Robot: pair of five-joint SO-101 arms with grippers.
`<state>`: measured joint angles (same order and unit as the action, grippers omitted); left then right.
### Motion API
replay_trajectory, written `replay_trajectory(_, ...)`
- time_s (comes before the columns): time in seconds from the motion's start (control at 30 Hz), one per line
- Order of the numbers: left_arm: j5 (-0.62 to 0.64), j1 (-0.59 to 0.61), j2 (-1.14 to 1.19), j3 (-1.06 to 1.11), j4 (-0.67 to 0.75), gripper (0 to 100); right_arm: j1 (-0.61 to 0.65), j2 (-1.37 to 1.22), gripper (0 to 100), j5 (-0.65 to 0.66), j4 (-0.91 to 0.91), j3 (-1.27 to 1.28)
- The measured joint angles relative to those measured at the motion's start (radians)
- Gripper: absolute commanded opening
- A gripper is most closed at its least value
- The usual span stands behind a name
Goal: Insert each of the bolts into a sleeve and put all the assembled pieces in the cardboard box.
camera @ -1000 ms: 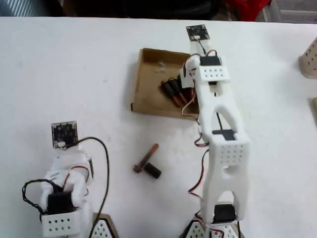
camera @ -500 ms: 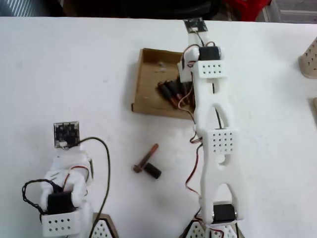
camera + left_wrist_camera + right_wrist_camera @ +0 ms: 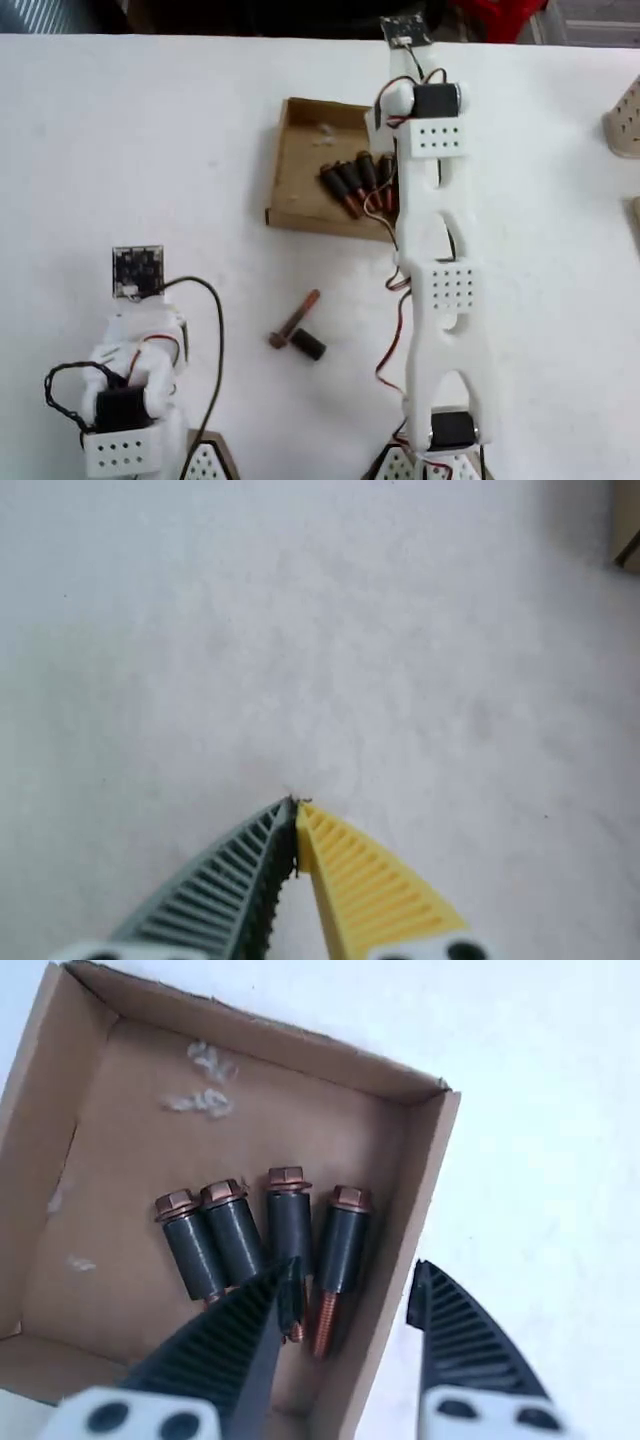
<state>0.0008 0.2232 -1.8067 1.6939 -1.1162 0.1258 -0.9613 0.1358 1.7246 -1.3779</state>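
Observation:
The cardboard box [image 3: 300, 165] lies at the table's middle back, and several assembled bolt-and-sleeve pieces [image 3: 265, 1230] lie side by side in it, copper heads on black sleeves. My right gripper [image 3: 352, 1285] hangs open above the box's right wall, one finger over the inside and one over the table. A loose copper bolt [image 3: 295, 318] rests on the table in front of the box, with a black sleeve [image 3: 308, 346] touching its head end. My left gripper [image 3: 295, 808] is shut with nothing in it over bare table; its arm [image 3: 130, 380] sits at the front left.
Small white scraps [image 3: 205, 1080] lie on the box floor. Beige perforated blocks [image 3: 625, 120] stand at the right edge. Both arm bases sit at the front edge. The right arm [image 3: 440, 290] stretches along the box's right side.
The right arm has stretched farther toward the table's back, its wrist sliding along the box. The left arm, the loose bolt and the sleeve have not moved.

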Motion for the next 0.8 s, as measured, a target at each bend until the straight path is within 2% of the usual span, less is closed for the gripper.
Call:
replay_trajectory(0.37,0.000,0.000,0.000,0.000,0.000,2,0.097,0.516,15.9,0.000,0.000,0.752)
replay_trajectory(0.6,0.000,0.000,0.000,0.000,0.000,2,0.210,0.835,15.9,0.000,-0.005,1.183)
replay_trajectory(0.8,0.000,0.000,0.000,0.000,0.000,2,0.321,1.143,16.0,0.000,-0.100,1.582)
